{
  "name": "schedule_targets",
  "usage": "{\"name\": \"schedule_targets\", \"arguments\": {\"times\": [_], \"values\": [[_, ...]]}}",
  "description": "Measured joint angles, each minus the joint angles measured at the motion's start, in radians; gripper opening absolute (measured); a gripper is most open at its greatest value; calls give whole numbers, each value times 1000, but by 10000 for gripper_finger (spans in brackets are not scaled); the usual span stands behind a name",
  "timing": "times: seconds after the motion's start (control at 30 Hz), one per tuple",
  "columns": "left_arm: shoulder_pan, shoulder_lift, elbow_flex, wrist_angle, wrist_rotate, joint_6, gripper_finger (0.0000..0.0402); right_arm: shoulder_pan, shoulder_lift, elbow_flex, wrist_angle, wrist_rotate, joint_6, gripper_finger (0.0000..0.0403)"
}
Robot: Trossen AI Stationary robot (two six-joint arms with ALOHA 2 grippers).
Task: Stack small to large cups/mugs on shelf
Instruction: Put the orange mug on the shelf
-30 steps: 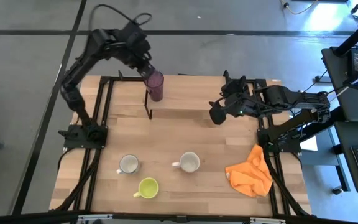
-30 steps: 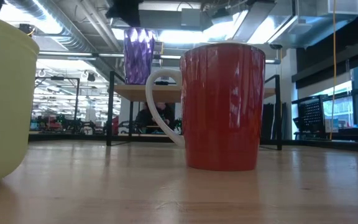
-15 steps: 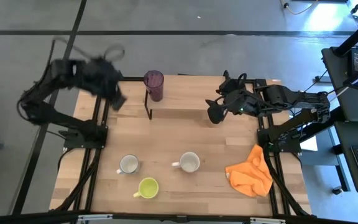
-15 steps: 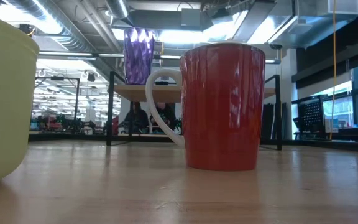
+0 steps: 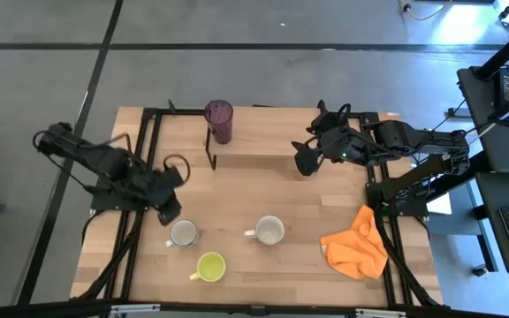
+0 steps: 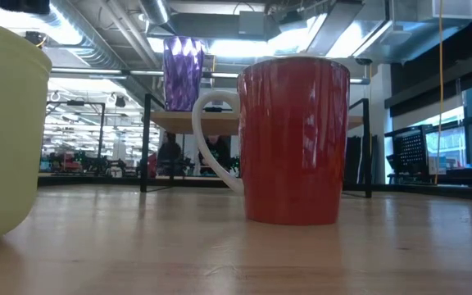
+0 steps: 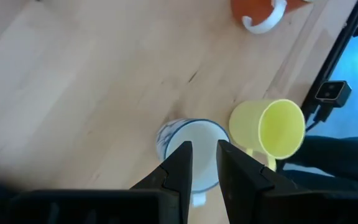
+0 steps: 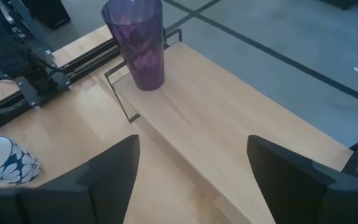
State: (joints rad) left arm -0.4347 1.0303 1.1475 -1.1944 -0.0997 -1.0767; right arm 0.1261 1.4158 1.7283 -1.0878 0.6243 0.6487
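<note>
1. Left gripper [image 7: 201, 163]: fingers a narrow gap apart, holding nothing, poised above the small patterned mug [image 7: 188, 149]; in the high view it hangs over the table's left side, near that mug [image 5: 183, 233].
2. Small patterned mug: white inside, blue-and-white outside, upright on the table.
3. Yellow-green mug [image 5: 209, 266]: upright, just beside the patterned mug, toward the table's front edge.
4. Red mug [image 5: 269, 230]: white inside with a white handle, to the right of the patterned mug. The low view and the left wrist view show its smooth red wall [image 6: 294, 139].
5. Purple tumbler [image 5: 219, 121]: tall, faceted, upright at the left end of the shelf [image 8: 229, 137], a light-wood board on black legs.
6. Right gripper [image 5: 307, 160]: fingers spread wide and empty, over the shelf's right part.
7. Orange cloth [image 5: 357, 243]: crumpled at the table's right edge, seen in the high view only.
</note>
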Motion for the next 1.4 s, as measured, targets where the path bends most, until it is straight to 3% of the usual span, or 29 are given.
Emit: {"name": "schedule_targets", "arguments": {"times": [0.27,0.47,0.83,1.03,1.23,1.4], "values": [[-109,24,-74,93,-79,-69,67,0,0,0,0,-68,2,299],[-127,24,-75,199,-168,-55,67,0,0,0,22,-111,108,299],[-127,24,-75,231,-173,-13,67,0,0,0,203,-97,106,299],[-127,24,-75,231,-173,-12,67,-6,6,1,280,-19,-161,299],[-127,24,-74,231,-173,13,67,-5,16,1,351,-69,-187,299],[-127,24,-74,231,-173,13,67,-19,15,1,417,-21,-361,299]]}}
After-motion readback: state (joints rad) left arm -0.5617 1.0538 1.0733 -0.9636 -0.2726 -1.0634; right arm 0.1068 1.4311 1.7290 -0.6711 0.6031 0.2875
